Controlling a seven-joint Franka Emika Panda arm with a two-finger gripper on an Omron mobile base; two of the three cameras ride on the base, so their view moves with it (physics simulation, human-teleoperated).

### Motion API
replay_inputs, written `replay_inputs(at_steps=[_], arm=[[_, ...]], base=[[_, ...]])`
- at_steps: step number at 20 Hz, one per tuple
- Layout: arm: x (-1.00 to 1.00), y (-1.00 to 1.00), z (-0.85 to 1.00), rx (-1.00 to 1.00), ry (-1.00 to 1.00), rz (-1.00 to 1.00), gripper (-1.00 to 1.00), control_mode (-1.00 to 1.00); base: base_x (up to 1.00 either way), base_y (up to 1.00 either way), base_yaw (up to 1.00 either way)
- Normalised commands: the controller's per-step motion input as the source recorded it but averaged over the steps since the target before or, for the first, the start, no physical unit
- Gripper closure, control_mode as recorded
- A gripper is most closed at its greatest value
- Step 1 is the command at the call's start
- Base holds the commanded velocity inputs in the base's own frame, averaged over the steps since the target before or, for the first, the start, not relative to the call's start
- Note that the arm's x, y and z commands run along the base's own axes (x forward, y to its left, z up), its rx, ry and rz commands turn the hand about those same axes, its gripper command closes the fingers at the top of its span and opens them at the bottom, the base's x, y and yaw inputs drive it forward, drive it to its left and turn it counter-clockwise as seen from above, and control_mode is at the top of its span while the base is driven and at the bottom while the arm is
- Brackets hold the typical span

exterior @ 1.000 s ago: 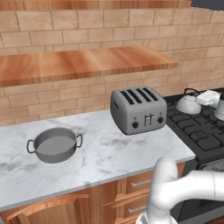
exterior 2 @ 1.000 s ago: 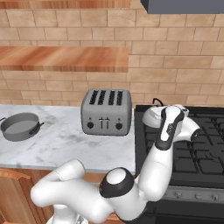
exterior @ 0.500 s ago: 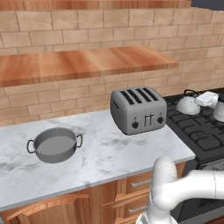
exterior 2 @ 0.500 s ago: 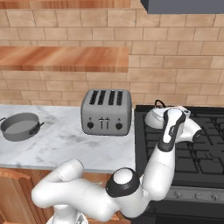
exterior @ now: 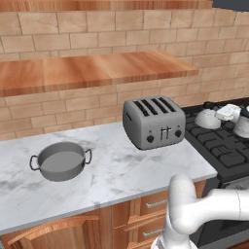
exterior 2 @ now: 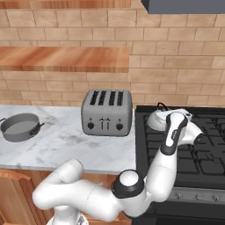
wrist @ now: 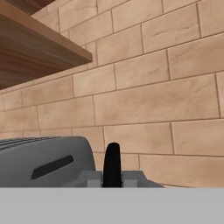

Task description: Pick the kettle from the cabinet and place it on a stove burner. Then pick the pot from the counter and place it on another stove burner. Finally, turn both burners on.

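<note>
**Kettle held over the back of the cooktop, pot waiting on the counter**

The small dome-shaped silver-grey metal kettle [exterior: 207,118] sits at the rear left of the black gas cooktop's cast-iron burner grates [exterior 2: 202,151], with the two-finger gripper [wrist: 113,175] closed narrowly on its thin black arched handle [wrist: 112,164]. In the hand view the handle rises between the two light grey tips, which suggests the grip is from above so the kettle hangs level; whether its base already rests on the grate cannot be told.

The shallow round dull-grey metal pot [exterior: 61,161] with loop side handles stands well apart on the white marble counter [exterior: 121,170], untouched. The long reddish-brown wooden shelf [exterior: 92,70] on the brick wall above is bare.

Between pot and cooktop stands a boxy grey four-slot toaster [exterior 2: 107,112], just beside the stove edge. Judging by its position, it is the thing most likely to obstruct the arm's swing toward the pot.
</note>
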Motion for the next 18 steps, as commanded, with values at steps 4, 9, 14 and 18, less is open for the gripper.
replay_inputs(at_steps=[4,9,14,18], arm=[[0.23,-0.06,-0.18,0.00,-0.04,0.00,1.00,-1.00],[0.25,-0.08,-0.19,0.00,-0.03,0.00,1.00,-1.00],[0.29,-0.09,-0.18,0.00,-0.02,0.00,1.00,-1.00],[0.34,-0.06,-0.14,0.00,-0.01,0.00,1.00,-1.00]], base=[[0.00,0.00,0.00],[0.00,0.00,0.00],[0.00,0.00,0.00],[0.00,0.00,0.00]])
